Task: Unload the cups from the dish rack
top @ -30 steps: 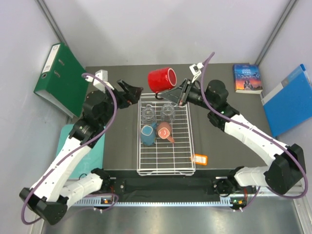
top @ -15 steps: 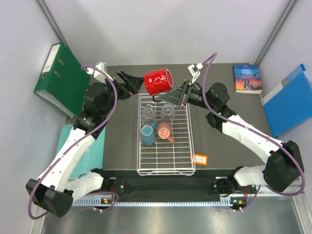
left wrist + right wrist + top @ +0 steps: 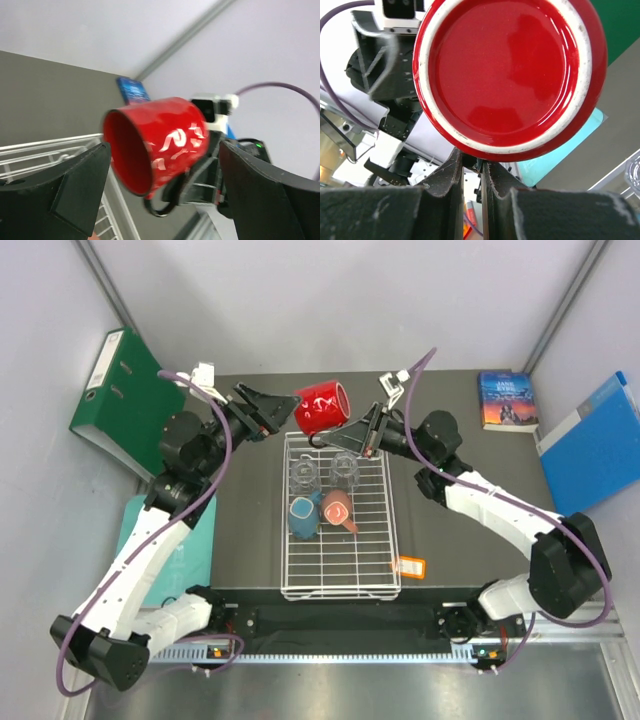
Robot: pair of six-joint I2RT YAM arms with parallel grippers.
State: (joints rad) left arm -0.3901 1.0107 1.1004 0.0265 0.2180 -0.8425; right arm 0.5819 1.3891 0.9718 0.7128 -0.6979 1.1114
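Observation:
My right gripper (image 3: 350, 433) holds the red mug (image 3: 322, 407) in the air above the far end of the dish rack (image 3: 385, 530). The mug lies on its side with its mouth facing left. In the right wrist view the mug's base (image 3: 510, 75) fills the frame, and that gripper (image 3: 472, 160) is shut on the handle. My left gripper (image 3: 268, 408) stands open, facing the mug's mouth. In the left wrist view the red mug (image 3: 160, 140) hangs between the two spread fingers (image 3: 65, 195). Two glass tumblers (image 3: 303, 473), a light-blue mug (image 3: 303, 515) and a salmon-pink mug (image 3: 338, 508) sit in the rack.
A green binder (image 3: 125, 400) leans at the far left, with a teal pad (image 3: 165, 540) below it. At the far right lie a book (image 3: 507, 400) and a blue folder (image 3: 595, 445). An orange tag (image 3: 410, 566) hangs at the rack's near right corner.
My left arm has risen and swung toward the mug, so its open fingers now flank the mug's mouth. The right gripper has carried the mug slightly to the left.

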